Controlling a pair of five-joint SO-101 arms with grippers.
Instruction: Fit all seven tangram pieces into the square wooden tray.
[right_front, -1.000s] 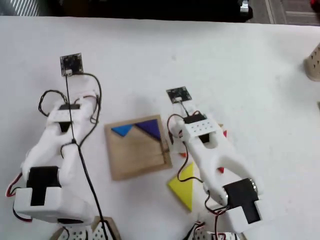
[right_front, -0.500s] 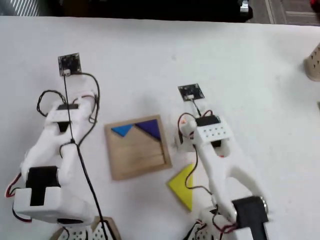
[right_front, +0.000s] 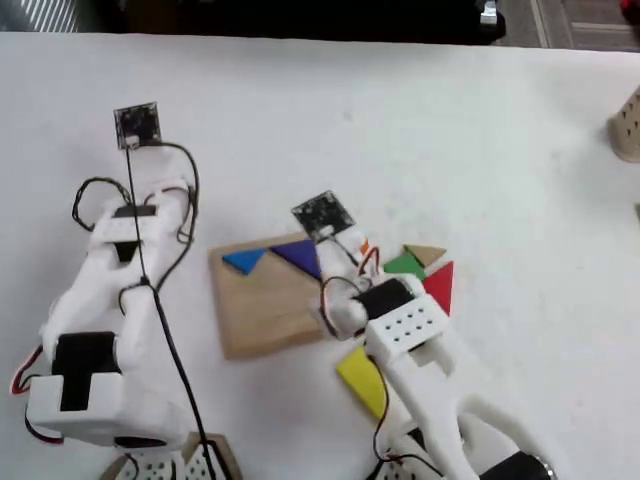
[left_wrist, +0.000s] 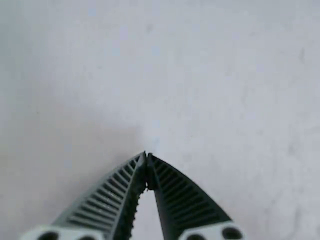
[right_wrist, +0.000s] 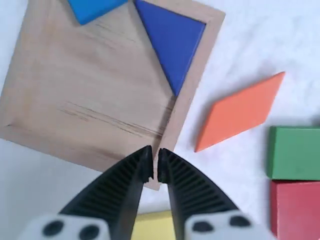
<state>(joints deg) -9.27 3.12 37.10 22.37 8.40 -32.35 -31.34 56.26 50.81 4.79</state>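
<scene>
The square wooden tray (right_front: 262, 305) lies mid-table with a light blue triangle (right_front: 243, 260) and a dark blue triangle (right_front: 300, 256) along its far edge. My right arm (right_front: 400, 325) stands over the tray's right edge. In the right wrist view my right gripper (right_wrist: 154, 170) is shut and empty above the tray (right_wrist: 75, 100) rim, near the dark blue triangle (right_wrist: 172, 37). Beside the tray lie an orange parallelogram (right_wrist: 240, 111), a green piece (right_wrist: 295, 152), a red piece (right_wrist: 295, 207) and a yellow piece (right_wrist: 150, 225). My left gripper (left_wrist: 146, 172) is shut over bare table.
Right of the tray lie a green piece (right_front: 404, 264), a tan triangle (right_front: 425, 254), a red triangle (right_front: 440, 286) and, nearer the front, a yellow piece (right_front: 362, 378). My left arm (right_front: 120, 260) stands left of the tray. A perforated beige object (right_front: 628, 125) sits at the right edge.
My right arm has swung left toward the tray, uncovering the green, tan and red pieces. The left arm has stayed still.
</scene>
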